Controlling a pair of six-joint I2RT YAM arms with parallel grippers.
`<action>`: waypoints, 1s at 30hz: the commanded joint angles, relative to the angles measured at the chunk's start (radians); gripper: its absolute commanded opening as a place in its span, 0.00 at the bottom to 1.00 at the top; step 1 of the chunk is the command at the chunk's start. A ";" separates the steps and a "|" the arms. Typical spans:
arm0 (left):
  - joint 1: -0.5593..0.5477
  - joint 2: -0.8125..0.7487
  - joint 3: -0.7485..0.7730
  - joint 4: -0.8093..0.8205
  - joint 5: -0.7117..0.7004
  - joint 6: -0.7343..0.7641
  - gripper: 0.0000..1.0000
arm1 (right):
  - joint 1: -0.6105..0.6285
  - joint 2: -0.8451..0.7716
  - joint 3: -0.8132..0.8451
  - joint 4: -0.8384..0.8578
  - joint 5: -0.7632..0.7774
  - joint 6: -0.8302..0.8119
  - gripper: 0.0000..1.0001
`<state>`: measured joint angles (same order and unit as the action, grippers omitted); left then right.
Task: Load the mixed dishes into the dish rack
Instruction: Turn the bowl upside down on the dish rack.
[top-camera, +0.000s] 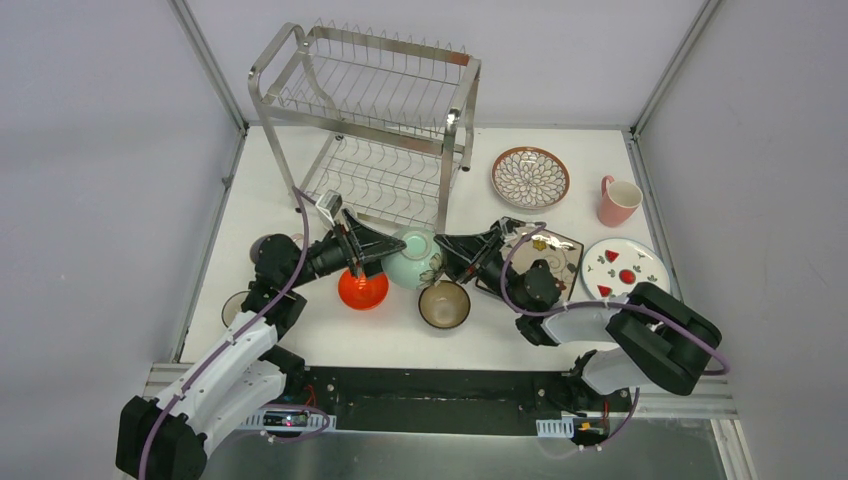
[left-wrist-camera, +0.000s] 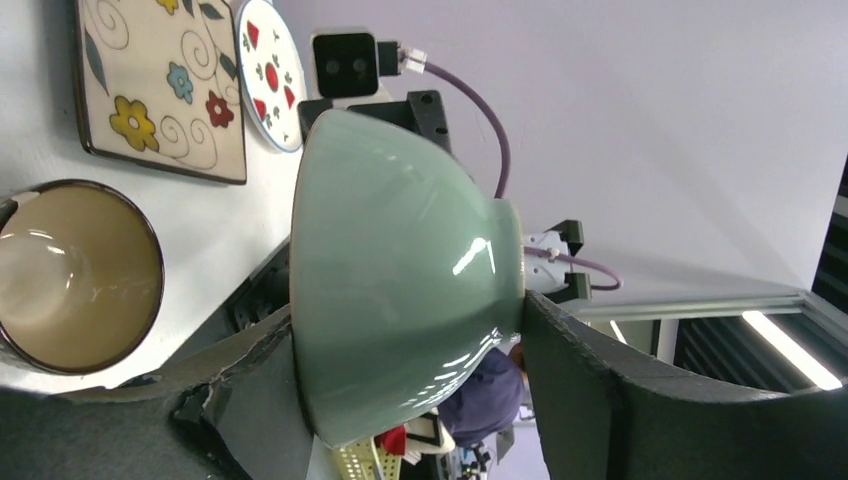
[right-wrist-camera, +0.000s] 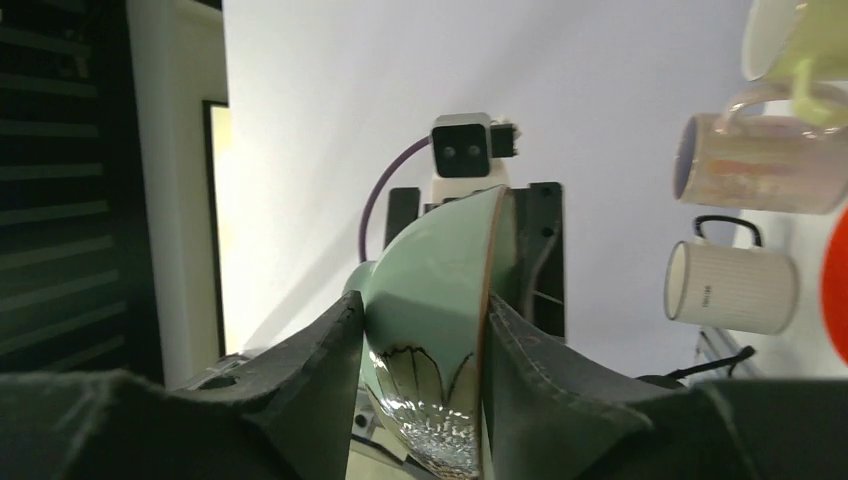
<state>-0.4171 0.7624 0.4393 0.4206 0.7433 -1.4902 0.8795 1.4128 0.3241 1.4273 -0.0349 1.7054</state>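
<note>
I have the mint bowl (top-camera: 415, 258) tipped on its side just in front of the rack (top-camera: 370, 120), caught between both arms. The left gripper (top-camera: 388, 252) holds it across its depth, with one finger (left-wrist-camera: 250, 370) at the rim and the other at the foot, so the fingers stand fairly wide. The right gripper (top-camera: 448, 252) comes from the other side. Its fingers (right-wrist-camera: 320, 350) also span the bowl's depth, one at the rim and one near the foot, and they look close against it. I cannot tell whether they actually press.

From above, both grippers hide the bowl's edges. It is well clear of the table (top-camera: 400, 335).

Further in front of the rack, the orange bowl (top-camera: 362, 288) is half hidden under the left gripper. The tan bowl (top-camera: 444, 304) beside it shows fully. To the rack's front right, the right arm covers much of the square plate (top-camera: 558, 250). To its front left, the left arm hides most of the mugs (top-camera: 262, 246). In the right wrist view one of them is cut off at the frame's edge.
</note>
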 joint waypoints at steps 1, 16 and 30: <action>0.005 -0.034 0.067 0.099 -0.037 0.006 0.32 | -0.012 -0.036 -0.021 -0.074 -0.005 -0.077 0.49; 0.004 0.023 0.047 0.112 -0.013 0.017 0.36 | -0.023 -0.185 -0.004 -0.274 -0.018 -0.160 0.50; 0.005 0.049 -0.053 0.358 -0.106 -0.135 0.00 | -0.039 -0.134 0.009 -0.219 -0.033 -0.151 0.51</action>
<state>-0.4110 0.8104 0.4000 0.5674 0.7013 -1.5433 0.8455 1.2644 0.2993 1.1332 -0.0444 1.5715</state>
